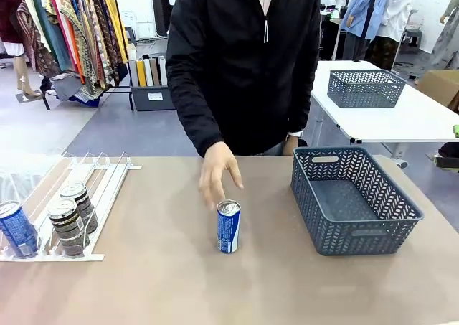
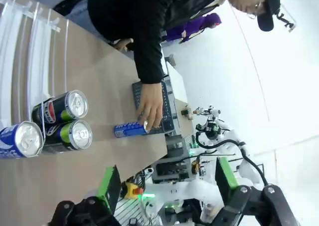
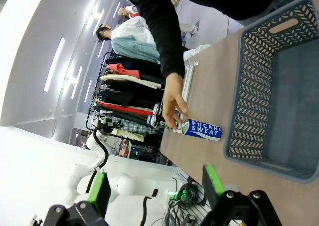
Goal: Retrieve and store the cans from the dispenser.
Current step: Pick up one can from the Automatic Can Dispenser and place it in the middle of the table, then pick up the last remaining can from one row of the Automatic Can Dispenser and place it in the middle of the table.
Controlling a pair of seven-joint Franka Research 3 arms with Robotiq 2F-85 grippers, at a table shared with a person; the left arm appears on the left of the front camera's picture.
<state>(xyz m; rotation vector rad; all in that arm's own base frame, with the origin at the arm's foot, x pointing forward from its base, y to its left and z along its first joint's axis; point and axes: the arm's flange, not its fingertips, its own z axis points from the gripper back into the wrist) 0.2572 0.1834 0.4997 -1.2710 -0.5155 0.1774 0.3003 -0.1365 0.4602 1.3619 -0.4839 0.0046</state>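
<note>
A blue can (image 1: 228, 227) stands upright in the middle of the table, and the person's hand (image 1: 216, 173) rests its fingertips at the can's top. At the left lies the white dispenser (image 1: 107, 174), holding two dark cans (image 1: 70, 214) and another blue can (image 1: 16, 229) at its front stoppers. In the left wrist view, my left gripper (image 2: 167, 186) is open and holds nothing, well back from the dispenser cans (image 2: 65, 121) and the blue can (image 2: 130, 129). My right gripper (image 3: 155, 188) is open and holds nothing, short of the blue can (image 3: 202, 129) and the hand (image 3: 174, 104).
A grey-blue perforated basket (image 1: 373, 233) stands at the table's right with nothing in it, also seen as the basket (image 3: 249, 86) in the right wrist view. A second basket (image 1: 366, 88) sits on a white table behind. The person stands at the far edge.
</note>
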